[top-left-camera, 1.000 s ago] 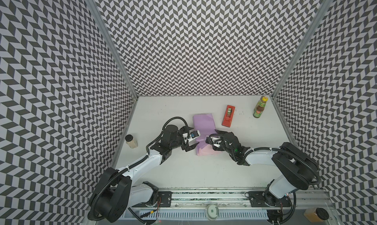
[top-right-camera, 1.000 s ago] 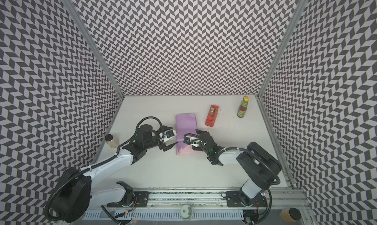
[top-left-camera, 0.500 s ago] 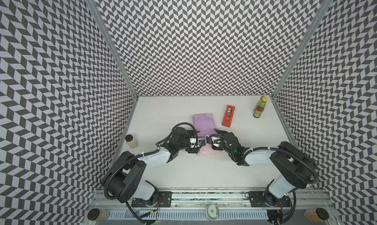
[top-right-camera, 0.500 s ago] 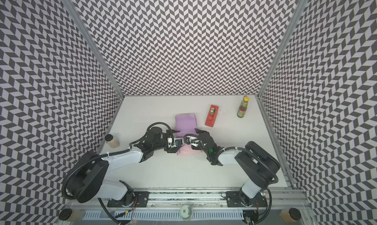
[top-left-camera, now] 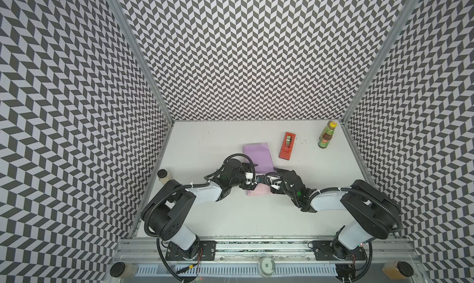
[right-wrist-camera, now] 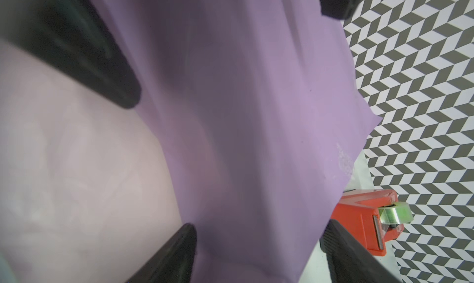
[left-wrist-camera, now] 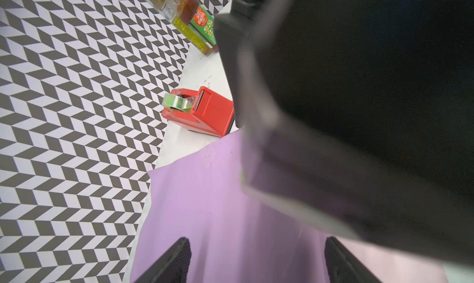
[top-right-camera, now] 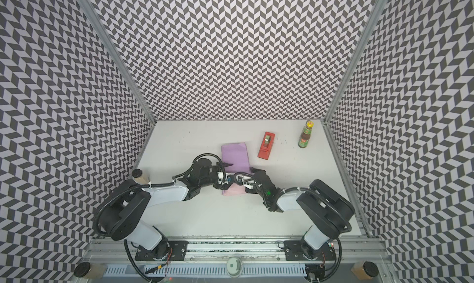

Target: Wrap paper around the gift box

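Mid-table, the paper lies folded, gift box unseen; left gripper and right gripper meet over it, jaws spread. Bare table lies in front. Beyond stand the tape dispenser and brown-sauce bottle; a pale-filled jar sits at its left edge.

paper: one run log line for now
paper: lilac flap up | left gripper: open over it | right gripper: open over it | gift box: not visible
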Tool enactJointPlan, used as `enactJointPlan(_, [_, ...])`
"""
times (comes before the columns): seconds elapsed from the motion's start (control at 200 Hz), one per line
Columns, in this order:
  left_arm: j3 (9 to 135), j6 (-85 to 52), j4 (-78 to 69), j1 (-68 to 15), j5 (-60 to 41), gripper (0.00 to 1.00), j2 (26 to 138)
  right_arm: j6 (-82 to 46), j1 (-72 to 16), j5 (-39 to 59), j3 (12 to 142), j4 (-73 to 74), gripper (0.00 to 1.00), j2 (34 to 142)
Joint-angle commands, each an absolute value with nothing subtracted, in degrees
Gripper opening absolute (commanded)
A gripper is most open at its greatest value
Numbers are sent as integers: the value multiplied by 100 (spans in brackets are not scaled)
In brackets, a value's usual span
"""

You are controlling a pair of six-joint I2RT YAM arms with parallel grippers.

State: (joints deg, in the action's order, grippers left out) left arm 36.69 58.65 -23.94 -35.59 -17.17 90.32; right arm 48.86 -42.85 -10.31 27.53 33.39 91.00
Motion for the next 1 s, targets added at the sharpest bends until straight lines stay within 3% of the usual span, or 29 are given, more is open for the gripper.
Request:
enactJointPlan(0.0, [3730, 6184, -2195, -3526, -1145, 81, 9291, 4642, -4386, -503, 2786, 4096, 79, 8561])
enactJointPlan(0.386, [3577, 6546, -2285, -3722, -589, 80, 9672, 3580, -4266, -156, 2547, 4370, 80, 8040])
enactJointPlan(0.811, [3612, 6715, -2198, -3885, -121, 76, 9967, 1253, -3806, 489, 2128, 4142, 81, 7002])
enactJointPlan(0.991, [3622, 6610, -2332, -3928, 31, 70, 10036, 762, -3696, 311, 2039, 3858, 81, 6798])
